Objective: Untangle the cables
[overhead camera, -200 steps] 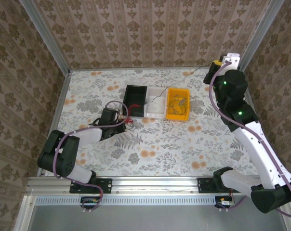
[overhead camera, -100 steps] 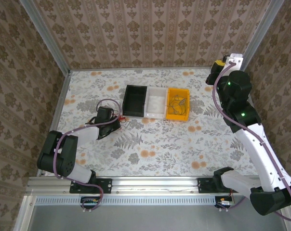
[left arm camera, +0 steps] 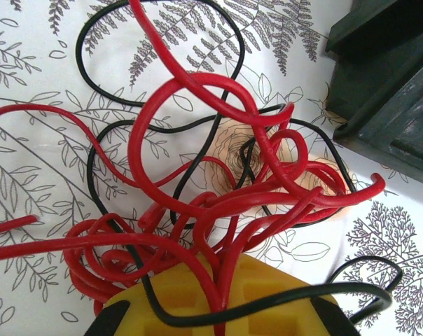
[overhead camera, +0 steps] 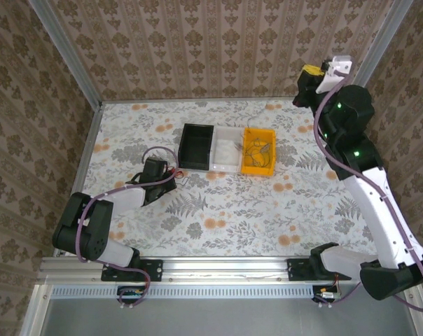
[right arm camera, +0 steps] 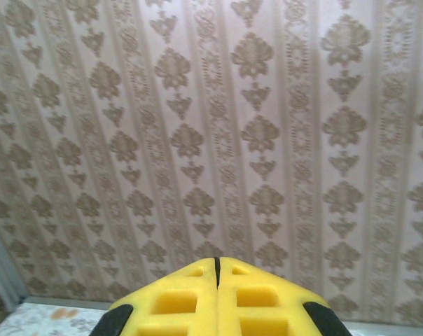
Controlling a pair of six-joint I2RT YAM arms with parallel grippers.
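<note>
Cables (left arm camera: 204, 210) clamped in left end effector (left arm camera: 215, 283) needed a slow, low pull; right end effector (right arm camera: 216, 266) was shut, empty.

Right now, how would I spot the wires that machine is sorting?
On the flowered table, find the three bins. Off the near-left corner of the black bin, in the left gripper, are the cables: a knot of thin red and black wires on the tabletop, not in a bin.

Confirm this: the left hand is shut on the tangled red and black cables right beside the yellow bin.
Wrong bin. The left hand is shut on the cables right beside the black bin, not the yellow bin; the left wrist view shows it.
</note>
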